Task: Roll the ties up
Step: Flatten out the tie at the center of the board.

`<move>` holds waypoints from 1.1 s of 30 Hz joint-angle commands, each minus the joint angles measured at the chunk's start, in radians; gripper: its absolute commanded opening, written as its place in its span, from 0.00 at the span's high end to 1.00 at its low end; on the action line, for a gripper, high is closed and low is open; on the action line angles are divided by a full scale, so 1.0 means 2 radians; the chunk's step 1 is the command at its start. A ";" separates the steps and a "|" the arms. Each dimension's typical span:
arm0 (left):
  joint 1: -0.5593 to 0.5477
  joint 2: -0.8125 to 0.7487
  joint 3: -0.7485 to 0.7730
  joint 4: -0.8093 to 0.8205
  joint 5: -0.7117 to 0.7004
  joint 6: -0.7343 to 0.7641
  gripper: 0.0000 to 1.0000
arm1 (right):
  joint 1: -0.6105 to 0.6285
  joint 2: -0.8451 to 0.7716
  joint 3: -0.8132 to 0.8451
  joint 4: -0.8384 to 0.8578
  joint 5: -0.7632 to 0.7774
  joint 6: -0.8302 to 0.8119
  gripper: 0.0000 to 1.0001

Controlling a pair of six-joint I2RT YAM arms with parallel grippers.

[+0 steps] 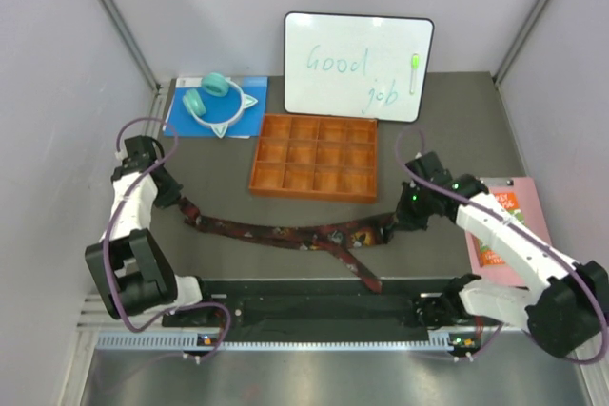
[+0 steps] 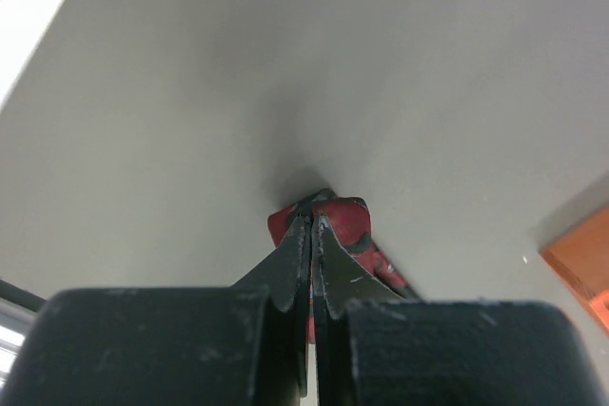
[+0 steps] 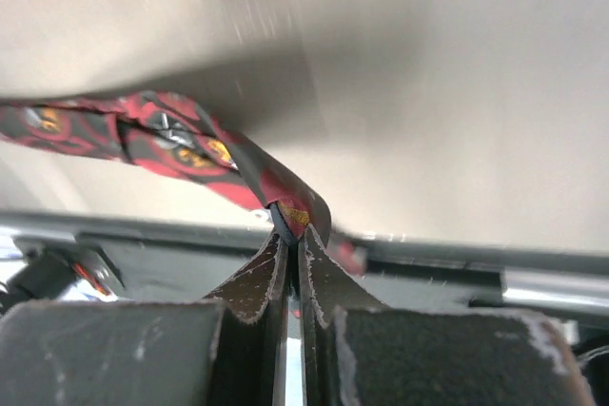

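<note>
The tie (image 1: 285,233) lies stretched across the middle of the tabletop (image 1: 457,130), between the orange tray (image 1: 314,189) and the near edge, a narrow tail slanting toward that edge; the left gripper (image 2: 309,221) is clenched on its left end, the right gripper (image 3: 290,230) on a fold at its right end. Both holds look thin, only fingertips biting fabric, so a pull along its length could slip one end free. The loose tail, which seems to cross the main band though the top view is too coarse to be sure, could drag and skew any roll started here.
</note>
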 commanded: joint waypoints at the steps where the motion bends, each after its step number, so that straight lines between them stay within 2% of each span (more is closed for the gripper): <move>1: -0.001 -0.036 -0.020 -0.004 0.032 -0.020 1.00 | -0.074 0.056 0.079 -0.026 -0.014 -0.098 1.00; 6: -0.001 -0.065 -0.036 -0.024 0.033 -0.024 0.99 | -0.137 0.113 0.126 -0.023 -0.015 -0.130 1.00; 11: 0.000 -0.105 -0.051 -0.044 0.084 -0.040 0.98 | -0.176 0.193 0.192 -0.046 0.042 -0.154 1.00; 15: -0.001 -0.126 -0.055 -0.062 0.095 -0.049 0.98 | -0.202 0.235 0.231 -0.048 0.060 -0.155 1.00; 18: -0.001 -0.137 -0.048 -0.078 0.106 -0.051 0.98 | -0.216 0.276 0.278 -0.077 0.103 -0.163 1.00; 21: -0.001 -0.151 -0.044 -0.104 0.111 -0.049 0.98 | -0.228 0.295 0.316 -0.100 0.129 -0.173 0.82; 22: -0.002 -0.166 -0.046 -0.108 0.113 -0.048 0.97 | -0.229 0.295 0.324 -0.108 0.136 -0.174 0.54; 24: -0.002 -0.181 -0.054 -0.113 0.115 -0.048 0.97 | -0.230 0.291 0.334 -0.122 0.150 -0.174 0.27; 25: -0.001 -0.188 -0.054 -0.114 0.119 -0.048 0.97 | -0.229 0.284 0.331 -0.122 0.148 -0.172 0.04; 26: -0.002 -0.189 -0.053 -0.115 0.118 -0.046 0.97 | -0.229 0.275 0.322 -0.117 0.132 -0.170 0.01; 30: -0.003 -0.171 -0.035 -0.125 0.102 -0.028 0.95 | -0.216 0.183 0.212 -0.038 0.038 -0.144 0.01; 31: -0.003 -0.165 -0.037 -0.127 0.105 -0.026 0.95 | -0.194 0.171 0.192 -0.021 0.006 -0.139 0.01; 33: -0.005 -0.166 -0.048 -0.121 0.116 -0.030 0.95 | -0.171 0.165 0.153 0.018 -0.011 -0.124 0.01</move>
